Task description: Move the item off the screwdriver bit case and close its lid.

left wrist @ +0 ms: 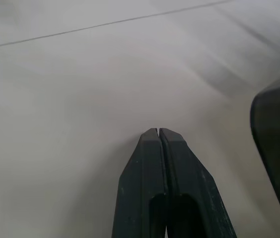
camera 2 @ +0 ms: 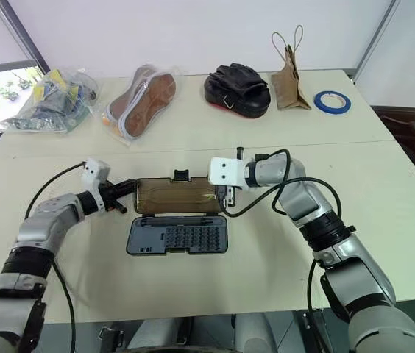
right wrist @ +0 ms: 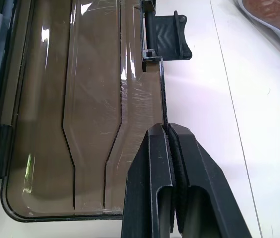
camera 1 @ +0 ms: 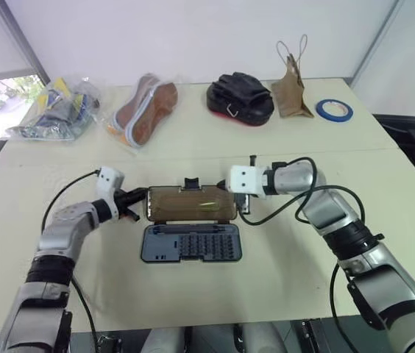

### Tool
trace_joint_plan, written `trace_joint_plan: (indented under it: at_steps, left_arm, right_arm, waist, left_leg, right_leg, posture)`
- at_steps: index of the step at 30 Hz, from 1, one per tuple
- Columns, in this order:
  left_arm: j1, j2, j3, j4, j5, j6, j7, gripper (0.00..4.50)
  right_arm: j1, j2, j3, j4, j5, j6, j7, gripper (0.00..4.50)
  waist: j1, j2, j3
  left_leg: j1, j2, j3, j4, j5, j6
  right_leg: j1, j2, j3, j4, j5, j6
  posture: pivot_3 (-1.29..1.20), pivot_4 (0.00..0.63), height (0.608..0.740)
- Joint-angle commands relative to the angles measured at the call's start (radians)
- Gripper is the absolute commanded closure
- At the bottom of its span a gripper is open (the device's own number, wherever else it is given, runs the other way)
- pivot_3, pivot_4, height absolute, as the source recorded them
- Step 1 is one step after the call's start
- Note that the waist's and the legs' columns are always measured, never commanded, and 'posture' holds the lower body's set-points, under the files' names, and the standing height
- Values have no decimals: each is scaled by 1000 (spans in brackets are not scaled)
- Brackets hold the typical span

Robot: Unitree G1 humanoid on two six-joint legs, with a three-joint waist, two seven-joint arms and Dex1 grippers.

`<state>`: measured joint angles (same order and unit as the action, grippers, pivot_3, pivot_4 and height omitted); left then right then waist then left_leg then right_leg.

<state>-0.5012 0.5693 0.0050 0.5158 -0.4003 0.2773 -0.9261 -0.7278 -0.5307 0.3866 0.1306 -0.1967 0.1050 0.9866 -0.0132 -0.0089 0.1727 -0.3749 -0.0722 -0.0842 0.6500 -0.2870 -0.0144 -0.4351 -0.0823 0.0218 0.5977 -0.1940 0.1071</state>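
The beige table carries the open screwdriver bit case at its middle. Along the far side lie a clear bag, bagged shoe soles, a black bundle, a paper bag and a blue tape roll.

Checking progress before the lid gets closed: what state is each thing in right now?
screwdriver bit case: open.
lid: folded back, lying flat.
left gripper: shut, holding nothing.
right gripper: shut on the lid's rim.
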Motion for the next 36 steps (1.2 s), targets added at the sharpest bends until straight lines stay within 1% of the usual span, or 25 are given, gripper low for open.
trace_joint_plan:
  at_steps: [1, 2, 4, 6, 7, 8, 9, 11, 13, 15, 16, 18, 20, 22, 24, 26, 28, 30, 32, 34, 36]
  left_arm:
    - [-43, -9, -17, 32, 5, 6, -120, 4500]
    - [-52, -13, -16, 46, 9, 4, -131, 4500]
    - [-68, -19, -14, 72, 19, -6, -148, 4500]
    - [-79, -24, -8, 89, 25, -8, -164, 4500]
    - [-83, -27, -5, 93, 26, -7, -168, 4500]
    - [-88, -28, -1, 96, 27, -7, -171, 4500]
    - [-94, -29, 8, 94, 18, 0, -175, 4500]
    - [-101, -27, 33, 72, -16, 32, -192, 4500]
    - [-98, -17, 55, 21, -56, 91, -220, 4500]
    - [-80, 2, 66, -65, -99, 168, -254, 4500]
    - [-52, 27, 58, -156, -131, 228, -287, 4500]
    - [13, 85, 31, -332, -181, 322, -349, 4500]
    - [66, 127, 16, -454, -228, 399, -380, 4500]
    - [153, 197, -38, -592, -234, 436, -431, 4500]
    - [240, 269, -108, -678, -173, 391, -478, 4500]
    - [305, 323, -161, -696, -88, 283, -515, 4500]
    - [288, 306, -125, -675, -117, 293, -490, 4500]
    - [170, 239, -16, -622, -235, 403, -397, 4500]
    - [66, 200, 61, -576, -310, 472, -339, 4500]
    - [-21, 185, 112, -533, -353, 512, -312, 4500]
    - [-84, 177, 126, -484, -354, 515, -309, 4500]
  right_arm:
    - [-6, 6, -16, -60, 7, 32, -1, 3902]
    - [-3, 3, -13, -69, 10, 40, 9, 3540]
    - [4, -2, -11, -98, 19, 58, 27, 2616]
    - [9, -5, -13, -121, 19, 72, 33, 1446]
    - [11, -9, -17, -137, 20, 81, 35, 955]
    - [12, -15, -37, -178, 41, 122, 49, 393]
    - [8, -14, -82, -247, 122, 232, 82, 33]
    - [-47, 27, -245, -366, 365, 513, 100, 33]
    - [-149, 78, -431, -382, 557, 739, 32, 33]
    - [-217, 78, -562, -373, 682, 871, -9, 33]
    - [-225, 55, -609, -369, 722, 899, -10, 33]
    - [-215, 9, -644, -363, 746, 925, -24, 33]
    - [-195, -18, -640, -366, 761, 939, -46, 33]
    - [-170, -34, -625, -388, 782, 952, -62, 33]
    - [-146, -45, -601, -415, 797, 954, -72, 33]
    - [-114, -54, -555, -445, 793, 943, -83, 33]
    - [-82, -66, -505, -477, 780, 928, -91, 33]
    - [-35, -89, -438, -526, 759, 902, -89, 33]
    - [5, -102, -386, -570, 753, 884, -90, 33]
    - [45, -102, -329, -618, 759, 881, -92, 33]
    - [79, -94, -274, -653, 758, 879, -101, 33]
  waist:
    - [-1, 0, 0]
    - [-2, 0, 0]
    - [-3, 0, 0]
    - [-3, 0, 0]
    - [-3, 0, 0]
    - [-2, 0, 0]
    - [-1, 0, 0]
    - [-1, 0, 1]
    - [-4, 0, 1]
    - [0, 0, 1]
    - [2, -2, 0]
    - [2, -2, -1]
    - [-1, -1, 0]
    - [-7, 1, 1]
    - [-10, 4, 3]
    - [-9, 5, 3]
    - [-3, 5, 3]
    - [11, 5, 4]
    - [23, 3, 6]
    - [19, 2, 6]
    - [15, 2, 6]
  left_leg:
    - [0, 0, 0, 0, 0, 1]
    - [0, 0, 0, 0, -1, 1]
    - [0, 0, 0, 0, -1, 1]
    - [0, 0, 0, 0, -1, 2]
    - [0, 0, 0, 0, -1, 2]
    - [0, 0, 0, 0, -1, 2]
    - [0, 0, 0, 0, -1, 2]
    - [-2, 0, 0, 1, -1, 2]
    - [-8, 0, -1, 4, -1, 2]
    - [-15, 0, -3, 9, -1, 2]
    - [-16, 0, -3, 10, -1, 2]
    - [-16, 0, -4, 9, -2, 4]
    - [-16, 0, -3, 9, -4, 6]
    - [-16, -2, 0, 9, -4, 7]
    - [-15, -2, 1, 9, -5, 8]
    - [-15, -1, 2, 8, -4, 7]
    - [-15, 0, 2, 7, -4, 6]
    - [-15, 0, -1, 9, -3, 6]
    - [-16, 0, -3, 15, -3, 6]
    - [-16, 0, -3, 17, -3, 7]
    - [-15, -1, -2, 17, -4, 7]
  right_leg:
    - [0, 0, 0, 0, 0, 0]
    - [0, 0, 0, 0, 0, 0]
    - [-1, 0, 0, 0, 0, 0]
    - [-1, 0, 0, 0, 0, 0]
    - [-1, 0, 0, 1, 0, 0]
    - [-1, 0, 0, 1, 0, 0]
    - [-1, 0, 0, 1, 0, 0]
    - [-2, 0, 0, 1, 0, 0]
    - [-8, 0, 0, 4, 0, 0]
    - [-14, -1, 0, 8, 1, 0]
    - [-15, -1, 0, 9, 1, 0]
    - [-13, -1, -1, 7, 0, -1]
    - [-12, -3, 0, 5, 0, -1]
    - [-12, -6, 1, 5, 0, 0]
    - [-13, -6, 2, 5, 0, 0]
    - [-15, -5, 3, 6, 0, 0]
    - [-15, -4, 2, 7, 0, -1]
    - [-14, -4, -1, 8, 0, -1]
    - [-11, -3, -4, 8, 0, 0]
    - [-9, -2, -4, 8, 0, 0]
    - [-9, -3, -3, 8, 1, 1]
  posture:
    - [0, 150, 740]
    - [0, 150, 740]
    - [0, 150, 740]
    - [0, 150, 740]
    - [0, 150, 740]
    - [0, 150, 740]
    - [0, 150, 740]
    - [0, 150, 740]
    - [0, 150, 740]
    - [0, 150, 740]
    - [0, 150, 740]
    - [0, 150, 740]
    - [0, 150, 740]
    - [0, 150, 740]
    - [0, 150, 740]
    - [0, 150, 740]
    - [0, 150, 740]
    - [0, 150, 740]
    - [0, 150, 740]
    - [0, 150, 740]
    - [0, 150, 740]
